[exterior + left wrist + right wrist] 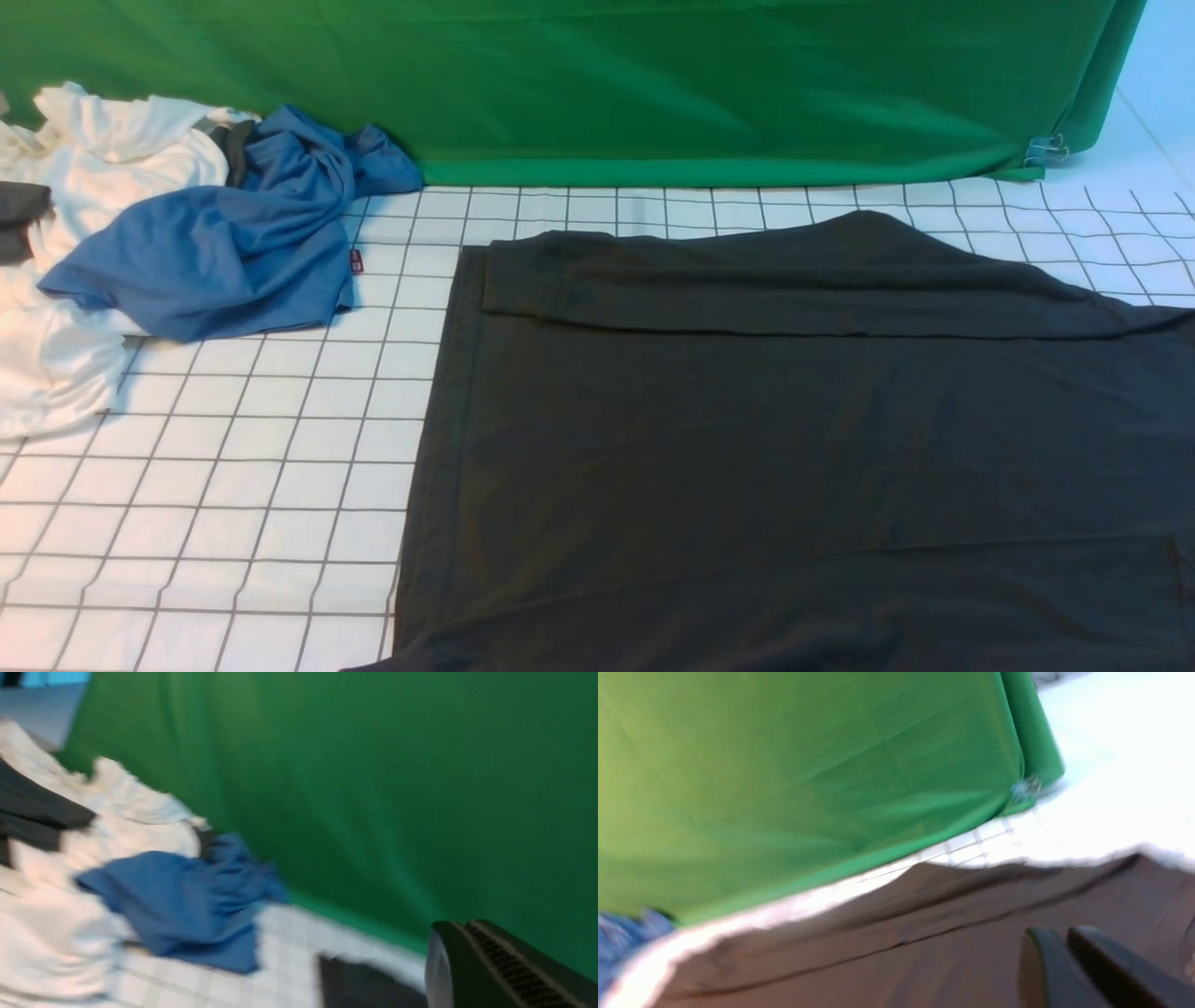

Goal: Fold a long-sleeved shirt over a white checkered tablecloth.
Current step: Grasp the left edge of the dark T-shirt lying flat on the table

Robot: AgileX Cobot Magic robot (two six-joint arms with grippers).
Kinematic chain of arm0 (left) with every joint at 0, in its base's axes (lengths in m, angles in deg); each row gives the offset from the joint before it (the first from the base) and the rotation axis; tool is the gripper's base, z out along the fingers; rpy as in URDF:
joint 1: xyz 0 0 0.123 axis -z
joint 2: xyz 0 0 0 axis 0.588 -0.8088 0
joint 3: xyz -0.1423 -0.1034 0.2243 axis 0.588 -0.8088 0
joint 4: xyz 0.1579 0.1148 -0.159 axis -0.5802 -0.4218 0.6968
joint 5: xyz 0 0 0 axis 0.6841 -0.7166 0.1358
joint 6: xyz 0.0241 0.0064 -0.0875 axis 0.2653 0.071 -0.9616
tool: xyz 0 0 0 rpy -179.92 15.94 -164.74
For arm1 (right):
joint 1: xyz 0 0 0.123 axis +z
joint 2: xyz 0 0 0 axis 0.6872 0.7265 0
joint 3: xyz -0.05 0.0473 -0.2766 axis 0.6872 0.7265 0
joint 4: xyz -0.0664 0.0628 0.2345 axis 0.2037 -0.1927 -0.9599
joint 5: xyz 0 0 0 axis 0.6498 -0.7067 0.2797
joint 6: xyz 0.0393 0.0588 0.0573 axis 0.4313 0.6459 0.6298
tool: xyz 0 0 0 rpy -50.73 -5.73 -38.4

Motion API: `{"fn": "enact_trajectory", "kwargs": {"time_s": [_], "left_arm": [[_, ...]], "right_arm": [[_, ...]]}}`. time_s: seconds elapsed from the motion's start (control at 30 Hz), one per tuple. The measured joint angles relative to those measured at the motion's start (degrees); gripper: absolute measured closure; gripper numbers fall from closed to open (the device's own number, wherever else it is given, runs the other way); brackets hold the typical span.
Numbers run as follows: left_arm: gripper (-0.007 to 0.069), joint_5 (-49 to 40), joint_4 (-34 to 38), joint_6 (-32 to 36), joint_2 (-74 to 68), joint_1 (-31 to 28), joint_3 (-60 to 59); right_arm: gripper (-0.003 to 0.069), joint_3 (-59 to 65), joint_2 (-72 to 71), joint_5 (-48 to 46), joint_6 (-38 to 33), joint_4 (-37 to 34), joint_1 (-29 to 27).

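Observation:
The long-sleeved shirt (pixel 803 448) is charcoal-black and lies flat on the right half of the white checkered tablecloth (pixel 280 467). One sleeve is folded across its far edge. Neither gripper shows in the front view. In the right wrist view my right gripper (pixel 1057 933) hovers over the shirt (pixel 924 952) with its fingers together and nothing between them. The left wrist view is blurred. It shows my left gripper (pixel 460 926) shut and empty in the air, with a corner of the shirt (pixel 359 984) below it.
A crumpled blue shirt (pixel 233 252) and a white garment (pixel 103 168) are heaped at the back left of the tablecloth. A plain green cloth (pixel 653 84) hangs along the far edge, held by a clip (pixel 1047 149) at its right corner.

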Motion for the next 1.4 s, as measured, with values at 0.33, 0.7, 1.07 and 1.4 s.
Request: {"fn": "enact_trajectory", "kwargs": {"time_s": [0.33, 0.7, 1.07, 1.4], "left_arm": [[0.0653, -37.2, 5.8, 29.0, -32.2, 5.2, 27.7], [0.0578, -41.0, 6.3, 34.6, -51.9, 27.5, 29.8], [0.0234, -40.4, 5.7, 33.7, -69.2, 31.4, 27.6], [0.0161, -25.6, 1.7, 31.2, -69.4, 31.4, 14.6]], "right_arm": [[0.0644, -31.9, 28.3, -30.7, -24.2, -1.1, 0.9], [0.0644, -36.6, 36.1, -49.0, -31.1, -4.4, 17.6], [0.0644, -36.8, 36.2, -47.2, -31.5, -4.1, 19.9], [0.0644, -37.0, 36.7, -43.8, -31.6, -2.8, 19.9]]}}
